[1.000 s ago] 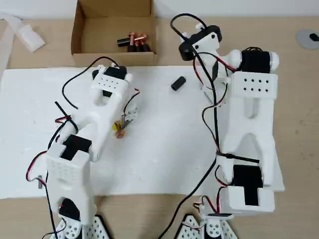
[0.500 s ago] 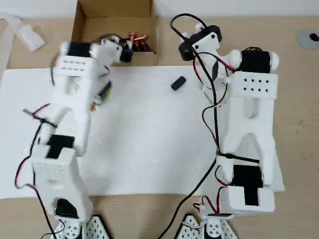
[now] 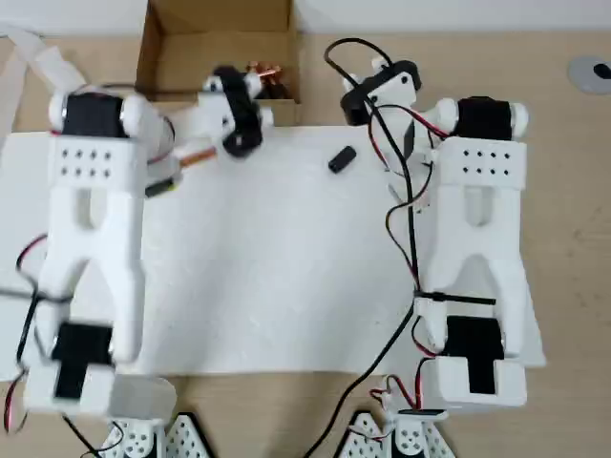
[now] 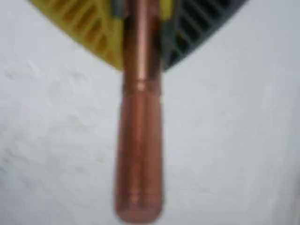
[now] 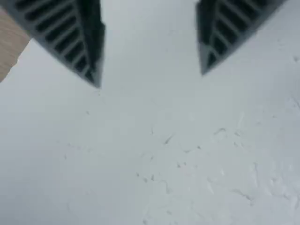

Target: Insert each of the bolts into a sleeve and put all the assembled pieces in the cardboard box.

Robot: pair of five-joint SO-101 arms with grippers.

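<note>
My left gripper [image 4: 140,61] is shut on a copper bolt [image 4: 139,150], pinched between a yellow and a black finger, shank hanging over the white foam mat. In the high view the bolt [image 3: 197,157] hangs over the mat's back left, just in front of the cardboard box [image 3: 153,57]. Several assembled copper-and-black pieces [image 3: 263,80] lie in the box's front right corner. A loose black sleeve [image 3: 342,159] lies on the mat between the arms. My right gripper [image 5: 150,75] stands open over bare foam, to the right of the sleeve.
The white foam mat [image 3: 286,267] covers most of the wooden table. Red and black cables [image 3: 406,191] trail along the right arm. A white scrap [image 3: 52,62] lies at the back left, a grey disc [image 3: 592,73] at the back right.
The left arm has swung from the mat's middle to the back left, carrying the bolt up near the box's front wall. The right arm has barely moved.
</note>
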